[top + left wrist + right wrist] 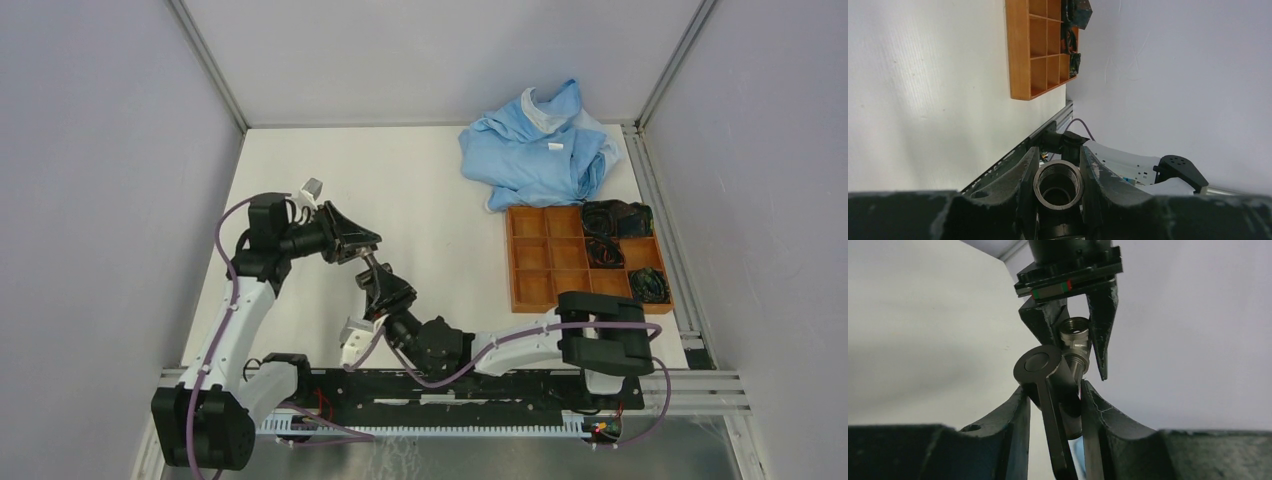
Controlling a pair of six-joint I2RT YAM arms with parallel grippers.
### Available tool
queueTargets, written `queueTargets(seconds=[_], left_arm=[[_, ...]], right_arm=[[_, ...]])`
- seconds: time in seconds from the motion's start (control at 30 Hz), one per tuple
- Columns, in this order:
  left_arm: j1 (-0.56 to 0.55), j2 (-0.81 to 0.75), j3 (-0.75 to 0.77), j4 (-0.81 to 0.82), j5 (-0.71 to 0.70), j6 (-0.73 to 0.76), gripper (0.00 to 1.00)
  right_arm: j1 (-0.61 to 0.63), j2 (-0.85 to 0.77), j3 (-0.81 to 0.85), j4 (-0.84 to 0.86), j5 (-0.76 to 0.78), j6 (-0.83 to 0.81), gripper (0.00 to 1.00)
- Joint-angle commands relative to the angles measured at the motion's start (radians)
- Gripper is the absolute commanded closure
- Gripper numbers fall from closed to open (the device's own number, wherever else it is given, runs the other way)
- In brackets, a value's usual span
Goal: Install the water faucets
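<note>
Fitting (1058, 166), threaded metal, gripped by left claw (1059, 148), right claw (1054, 387) gripping dark cylinder (1040, 365), seemingly abutting.

Cut off at the bottom edge of the left wrist view: body of the T-shaped fitting (1058, 165) below its threaded mouth. Lost below the right wrist view's bottom edge: lever end of the stubby piece (1045, 371). Too small to tell at centre of the overhead view: the join between left pincer (366, 257) and right pincer (373, 273). Masked by the right arm (600, 335) at lower right: middle of the wooden tray's near edge; dark tangle (612, 225) in its right-hand compartments unidentifiable.
</note>
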Motion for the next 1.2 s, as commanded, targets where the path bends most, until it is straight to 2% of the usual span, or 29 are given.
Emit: queueTargets(seconds=[0.0, 0.13, 0.23, 0.4, 0.6, 0.67, 0.73, 0.87, 0.93, 1.0, 1.1, 1.17], left_arm=[[0.007, -0.056, -0.033, 0.177, 0.101, -0.083, 0.98], [0.007, -0.102, -0.099, 0.3, 0.075, -0.158, 0.98], [0.006, -0.136, -0.135, 0.381, 0.042, -0.202, 0.98], [0.006, -0.211, -0.154, 0.397, -0.04, -0.173, 0.98], [0.005, -0.231, -0.146, 0.384, -0.055, -0.165, 0.98], [0.005, -0.226, -0.137, 0.357, -0.059, -0.146, 0.98], [0.006, -0.22, -0.129, 0.299, -0.081, -0.113, 0.98], [0.005, -0.198, -0.15, 0.219, -0.18, -0.063, 0.98], [0.006, -0.194, -0.199, 0.297, -0.25, -0.077, 0.98], [0.005, -0.163, -0.256, 0.451, -0.295, -0.082, 0.98], [0.006, -0.001, -0.278, 0.637, -0.274, -0.038, 0.98], [0.005, 0.151, -0.235, 0.675, -0.23, 0.006, 0.98]], right_arm=[[-0.077, -0.183, -0.073, 0.179, 0.114, 0.551, 1.0], [-0.189, -0.295, -0.165, 0.068, -0.036, 0.994, 1.0], [-0.27, -0.32, -0.22, 0.086, -0.205, 1.223, 1.0], [-0.327, -0.307, -0.238, 0.11, -0.394, 1.424, 1.0], [-0.332, -0.316, -0.242, 0.1, -0.438, 1.443, 0.99], [-0.338, -0.348, -0.263, 0.058, -0.425, 1.43, 0.89], [-0.345, -0.387, -0.287, -0.019, -0.401, 1.4, 0.74], [-0.353, -0.482, -0.331, -0.292, -0.296, 1.342, 0.54], [-0.358, -0.529, -0.362, -0.397, -0.26, 1.339, 0.42], [-0.359, -0.572, -0.39, -0.478, -0.223, 1.35, 0.32], [-0.36, -0.626, -0.417, -0.611, -0.18, 1.395, 0.28], [-0.36, -0.654, -0.415, -0.715, -0.17, 1.417, 0.27]])
